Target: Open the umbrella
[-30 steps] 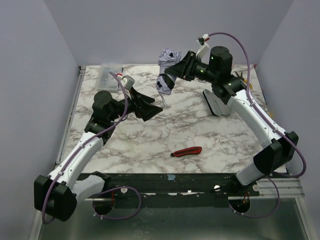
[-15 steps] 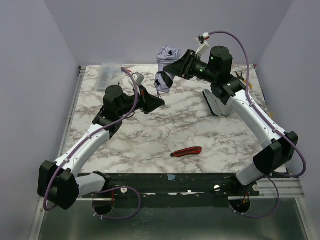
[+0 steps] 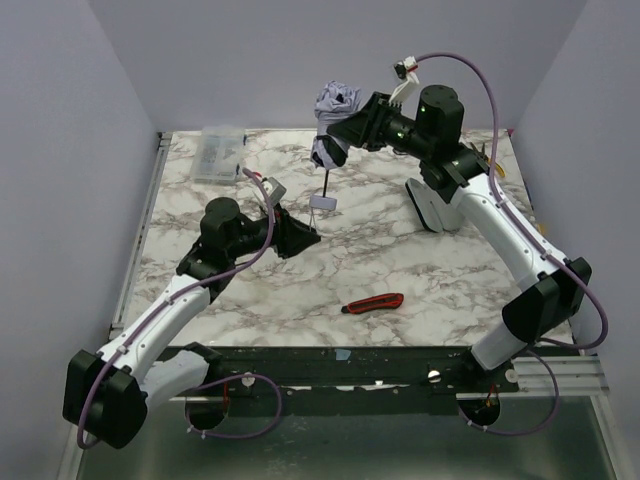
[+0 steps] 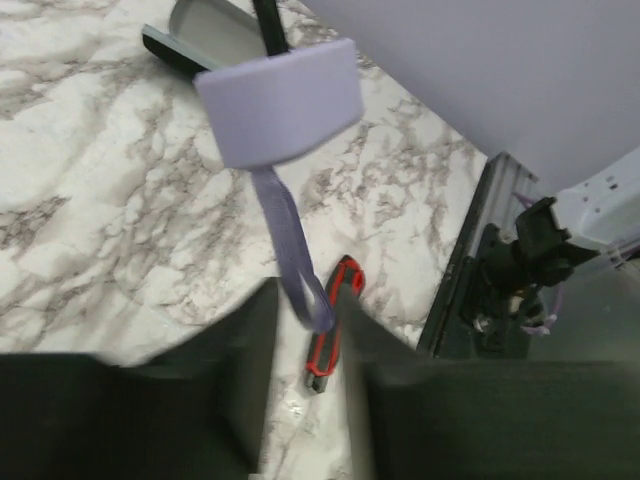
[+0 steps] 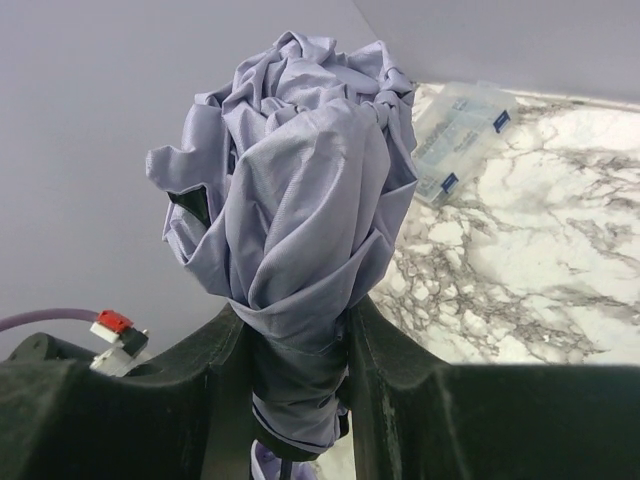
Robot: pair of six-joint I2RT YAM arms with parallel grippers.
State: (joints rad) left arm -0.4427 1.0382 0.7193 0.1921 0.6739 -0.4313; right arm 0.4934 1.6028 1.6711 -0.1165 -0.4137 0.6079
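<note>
We see a white, grey-veined marble table (image 3: pixel 420 265) enclosed by plain lilac-grey walls (image 3: pixel 250 60) at 9, 12 and 3 o'clock, evenly lit.

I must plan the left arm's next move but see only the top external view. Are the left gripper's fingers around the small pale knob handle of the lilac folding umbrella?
Observer: No. The left wrist view shows the left gripper open, and the small pale knob handle hangs beyond its fingertips, not between them.
Operator: Is anything in the gap?
Observer: Only the lower end of the thin lilac wrist strap shows there; whether it touches, I cannot tell.
Operator: And on the other side, what is held?
Observer: Fabric. In the right wrist view the right gripper is shut on the crumpled lilac fabric canopy, low on the bundle.
</note>
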